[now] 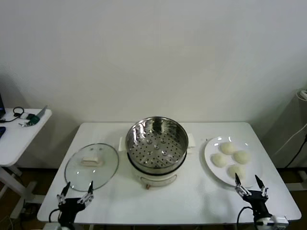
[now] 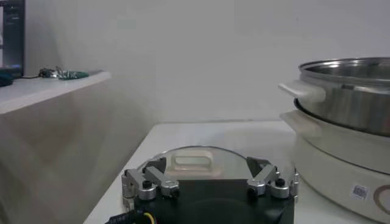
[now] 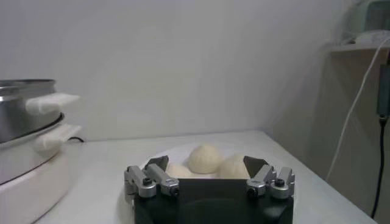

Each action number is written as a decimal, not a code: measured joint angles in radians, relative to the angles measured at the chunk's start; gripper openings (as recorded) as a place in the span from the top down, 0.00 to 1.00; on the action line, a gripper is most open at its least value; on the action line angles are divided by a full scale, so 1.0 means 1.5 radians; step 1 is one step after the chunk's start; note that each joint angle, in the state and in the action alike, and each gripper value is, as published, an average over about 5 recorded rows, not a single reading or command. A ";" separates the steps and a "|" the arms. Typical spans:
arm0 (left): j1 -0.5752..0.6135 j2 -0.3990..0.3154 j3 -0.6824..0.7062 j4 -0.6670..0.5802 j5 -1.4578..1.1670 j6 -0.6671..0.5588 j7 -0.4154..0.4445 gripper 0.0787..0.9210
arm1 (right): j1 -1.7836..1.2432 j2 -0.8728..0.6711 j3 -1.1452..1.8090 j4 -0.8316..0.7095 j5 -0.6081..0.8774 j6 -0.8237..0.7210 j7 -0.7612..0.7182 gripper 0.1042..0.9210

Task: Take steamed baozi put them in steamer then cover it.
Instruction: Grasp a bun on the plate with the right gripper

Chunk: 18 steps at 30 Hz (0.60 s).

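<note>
I see the four steamed baozi (image 1: 229, 158) sitting together on the white plate (image 1: 209, 160) at the right of the table (image 1: 192, 201), and I judge them soft, light and easily dented, so I would take one across its widest part, from the sides, with a gentle squeeze only. The steamer (image 1: 157, 143) stands at the table's middle, its perforated tray bare, with the plate just beside it. The cover (image 1: 91, 165) lies flat to the steamer's left; its glass looks heavier and slippery, so its cream bar handle (image 2: 192, 163) is the place to hold. My right gripper (image 1: 251, 186) hovers at the near rim of the plate, fingers spread wide, holding nothing. My left gripper (image 1: 76, 191) waits at the near edge of the cover, fingers equally wide apart, touching nothing.
</note>
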 measured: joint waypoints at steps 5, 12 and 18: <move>-0.002 0.002 0.002 -0.005 0.000 0.002 0.000 0.12 | 0.114 -0.060 -0.033 -0.055 -0.004 -0.061 -0.006 0.12; -0.003 0.002 0.007 -0.010 0.001 0.002 0.001 0.12 | 0.375 -0.215 -0.213 -0.197 -0.071 -0.121 -0.139 0.12; 0.002 0.002 0.009 -0.015 0.002 -0.003 0.005 0.12 | 0.637 -0.316 -0.469 -0.348 -0.209 -0.057 -0.375 0.12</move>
